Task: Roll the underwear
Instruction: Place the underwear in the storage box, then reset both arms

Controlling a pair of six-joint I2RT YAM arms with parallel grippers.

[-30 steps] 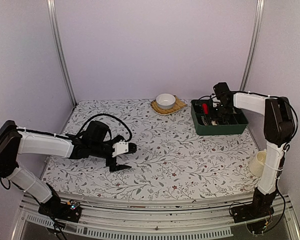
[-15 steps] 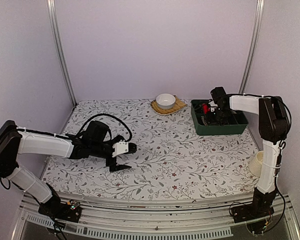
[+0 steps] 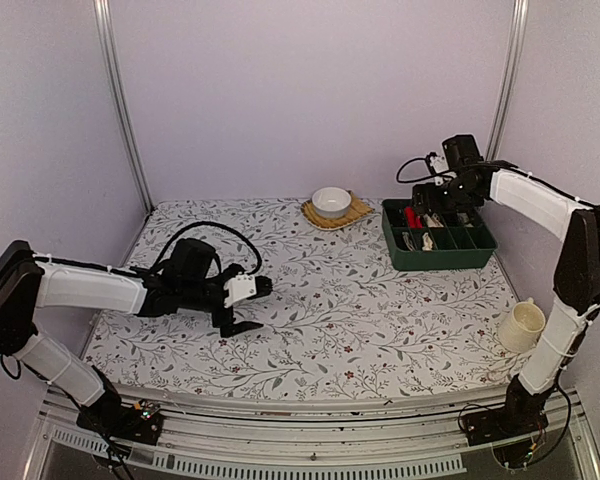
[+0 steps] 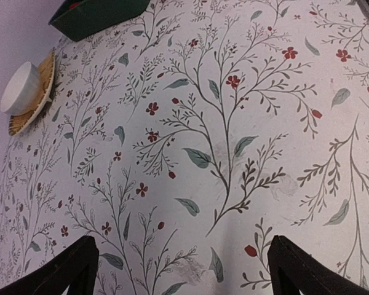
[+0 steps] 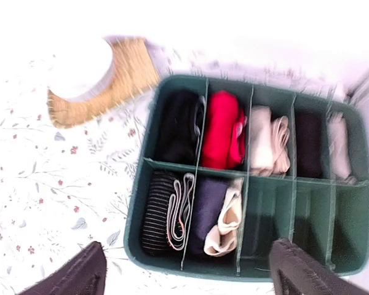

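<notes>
Stage: I judge rolling done, none loose in view | underwear (image 5: 177,126) plus second black roll (image 5: 308,142) sit in front compartments of green tray (image 5: 313,215) | right gripper (image 5: 187,273) spread above it, empty | left gripper (image 4: 181,270) spread, empty, over tablecloth (image 4: 234,92)

- The table (image 3: 360,330) before me is covered by a pale cloth printed with grey-green sprigs and small red flowers
- At its far edge, near the middle, I see a woven straw mat (image 3: 360,212) lying flat — a white bowl (image 3: 331,201) stands upright on it
- Just right of the mat sits a dark green divided bin (image 3: 440,258), not touching it
- A cream mug (image 3: 521,326) stands at the right edge, well apart from the bin
</notes>
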